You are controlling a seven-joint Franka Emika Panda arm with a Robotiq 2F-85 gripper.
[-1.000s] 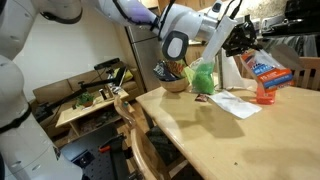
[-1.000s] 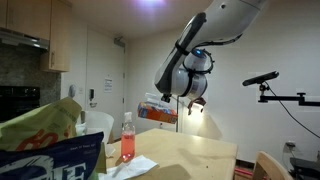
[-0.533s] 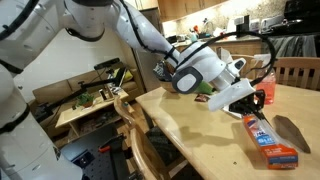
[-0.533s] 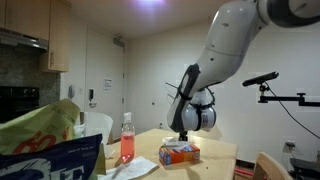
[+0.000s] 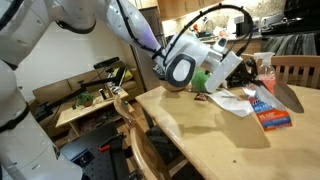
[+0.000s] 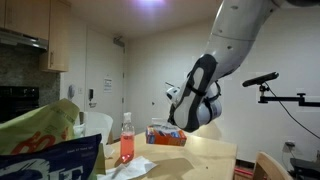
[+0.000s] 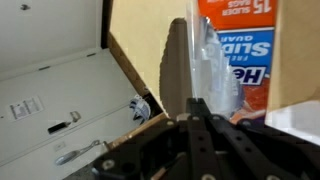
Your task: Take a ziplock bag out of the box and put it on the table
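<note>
Hanging above pale tan wooden table [image 5: 200,150]: flat orange-red cardboard box with blue panel [image 5: 271,116]. Claw [image 7: 197,108] clamped on limp clear plastic ziplock bag [image 7: 218,70], apparently part-way out of box. Left: free bag, lay it on table.

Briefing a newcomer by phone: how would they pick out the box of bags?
Find the large pale wooden table. Above it hangs the box: a flat carton, orange-red with a blue panel and white lettering, unlike the upright pink bottle.
</note>
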